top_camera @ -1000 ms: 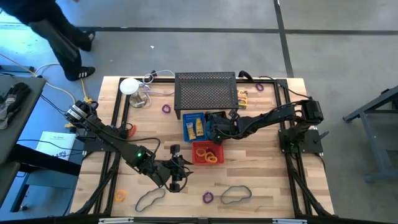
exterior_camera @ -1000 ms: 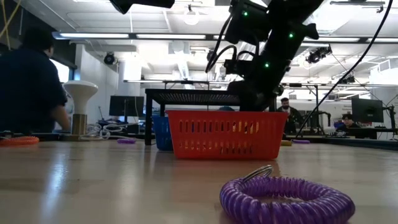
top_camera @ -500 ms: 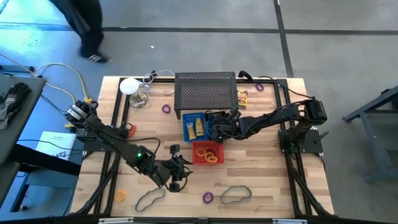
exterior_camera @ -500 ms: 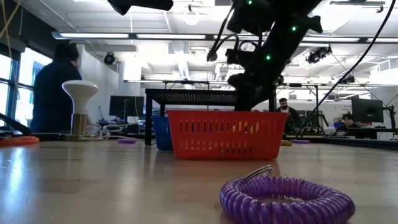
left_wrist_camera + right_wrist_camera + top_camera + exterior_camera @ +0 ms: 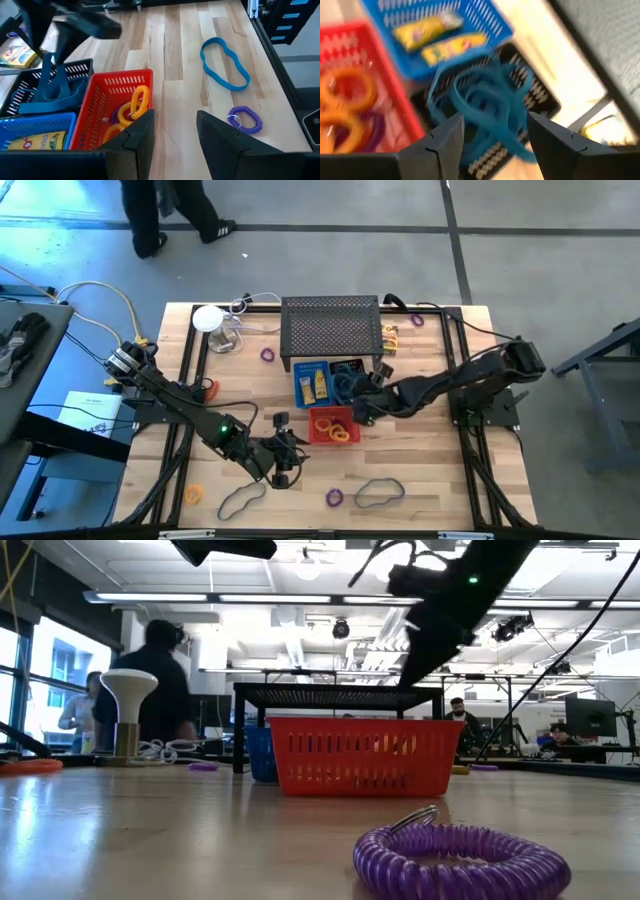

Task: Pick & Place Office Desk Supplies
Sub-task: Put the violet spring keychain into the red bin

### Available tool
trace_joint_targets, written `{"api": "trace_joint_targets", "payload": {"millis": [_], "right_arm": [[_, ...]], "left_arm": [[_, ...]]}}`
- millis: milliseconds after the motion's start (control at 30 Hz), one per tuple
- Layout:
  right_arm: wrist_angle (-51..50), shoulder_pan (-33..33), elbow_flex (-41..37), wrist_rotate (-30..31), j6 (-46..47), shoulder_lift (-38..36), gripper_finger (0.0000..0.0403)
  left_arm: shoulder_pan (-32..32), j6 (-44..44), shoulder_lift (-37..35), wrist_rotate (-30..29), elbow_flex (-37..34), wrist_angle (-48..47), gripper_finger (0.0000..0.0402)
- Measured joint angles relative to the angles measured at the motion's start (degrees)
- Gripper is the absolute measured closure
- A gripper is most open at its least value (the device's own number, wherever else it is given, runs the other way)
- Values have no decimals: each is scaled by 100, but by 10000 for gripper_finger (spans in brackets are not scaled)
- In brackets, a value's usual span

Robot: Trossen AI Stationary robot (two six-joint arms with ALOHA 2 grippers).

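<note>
While the right gripper (image 5: pixel 362 406) hovers open and empty at frame centre, blue looped cords (image 5: pixel 482 102) lie heaped in the black bin (image 5: pixel 540 102), spilling over its rim. The left gripper (image 5: pixel 290 452), fingers parted, waits lower left. One loose cord (image 5: pixel 224 62) lies lengthwise along the boards.

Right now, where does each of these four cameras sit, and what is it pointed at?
High: overhead, facing down on table and both arms.
Low: at tabletop height, facing red bin; an arm above.
Left wrist: behind left gripper, facing red bin.
Right wrist: behind open right gripper, above black bin.
All share the red bin.
</note>
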Motion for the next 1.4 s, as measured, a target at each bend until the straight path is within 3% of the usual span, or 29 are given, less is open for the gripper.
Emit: {"api": "trace_joint_targets", "payload": {"millis": [100,267,433,500,700,967,1267,1400], "right_arm": [[-668,225,1,-74,460,2,199],[-2166,418,1,-61,2040,2,199],[-3756,541,-1,387,3677,-52,200],[-3910,566,-1,525,3953,-66,200],[-3740,464,-1,614,3619,-52,200],[-4960,139,-17,806,4645,-346,200],[-4553,-1010,-957,581,4353,-1961,200],[-3273,-1913,-1627,329,3257,-2758,200]], "left_arm": [[0,-122,0,22,0,-32,260],[0,-247,-1,20,0,-112,260],[0,-257,0,20,0,-131,260],[0,-257,0,20,0,-129,260],[36,-257,-2,18,0,-120,260],[22,-276,-1,13,0,-138,260],[22,-342,-2,170,0,-268,260],[25,-340,-2,177,0,-260,260]]}}
